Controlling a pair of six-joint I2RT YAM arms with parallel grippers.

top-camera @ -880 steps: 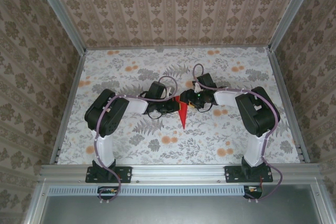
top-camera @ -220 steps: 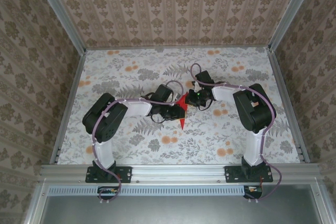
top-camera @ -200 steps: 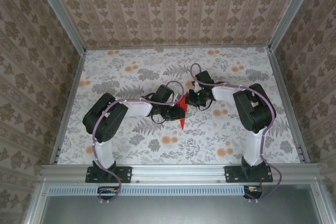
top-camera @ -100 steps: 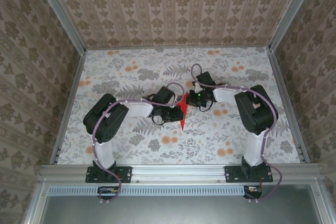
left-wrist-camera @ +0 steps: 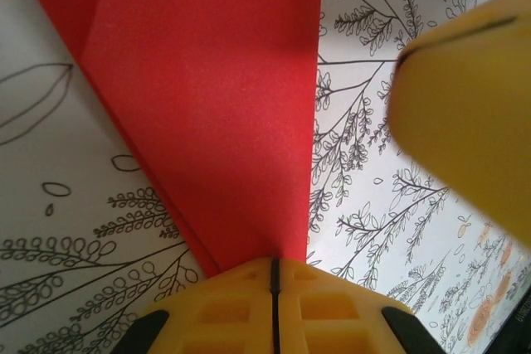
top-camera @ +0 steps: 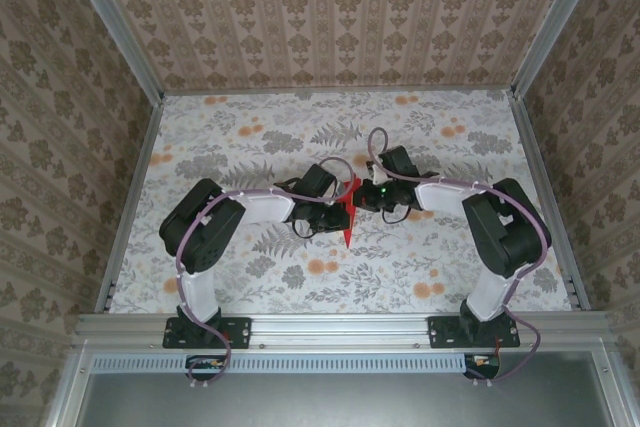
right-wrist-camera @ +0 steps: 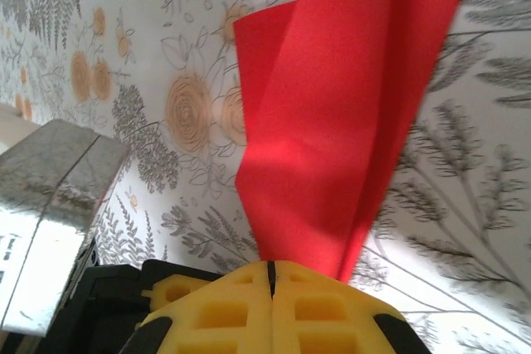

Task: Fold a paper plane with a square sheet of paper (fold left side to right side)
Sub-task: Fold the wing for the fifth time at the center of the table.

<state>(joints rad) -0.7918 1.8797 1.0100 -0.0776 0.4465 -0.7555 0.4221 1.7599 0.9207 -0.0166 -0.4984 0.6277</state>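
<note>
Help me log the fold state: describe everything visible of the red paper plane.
The paper plane is thin, matte, bright red paper folded into a narrow dart with layered flaps and sharp creases. Its tip points toward the arm bases, mid-table over the floral tablecloth. The left gripper and right gripper each have their jaws shut; the left presses on it, while the right moves over it without gripping it.

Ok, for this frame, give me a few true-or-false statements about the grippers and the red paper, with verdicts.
1. The left gripper is shut on the paper plane. True.
2. The right gripper hangs open, clear of the paper. False: it is also shut, but not gripping the paper plane.
3. The paper is a flat, unfolded square. False: it is folded into a narrow pointed shape, tip toward the arm bases.
4. The paper is near the middle of the floral tablecloth, between the two grippers. True.
</note>
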